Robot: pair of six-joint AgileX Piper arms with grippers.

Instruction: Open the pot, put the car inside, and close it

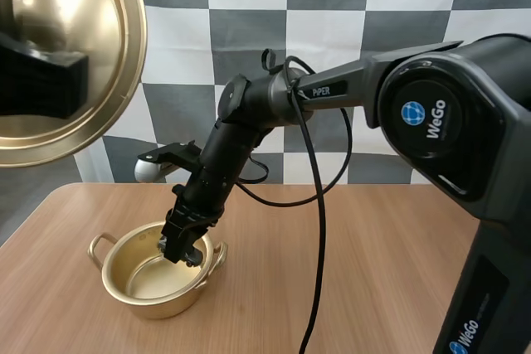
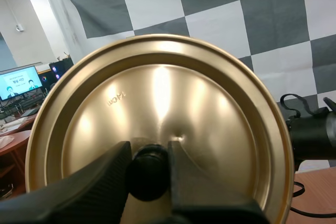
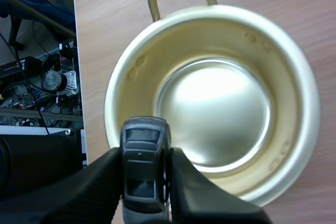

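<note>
Right hand: its two black fingers are closed part-way, pinching the toy car between their tips; the arm slopes down from the right, and the hand reaches into the mouth of the pot.
Car: small and grey with dark windows, gripped by its sides. Seen from the right wrist it hangs over the pot's rim, its nose toward the pot's shiny bottom. I cannot tell whether it touches the metal.
Pot: gold-coloured, with two loop handles. It is uncovered and stands upright on the counter, toward the front left.
Left hand: its fingers are closed round the lid's black knob, one on each side of it.
Lid: gold-coloured and round. It is held up in the air at the far left, well above the pot and apart from it. It is tilted on edge, so the hollow underside faces back over the counter.
Counter: pale wood. The pot stands on its left half.
</note>
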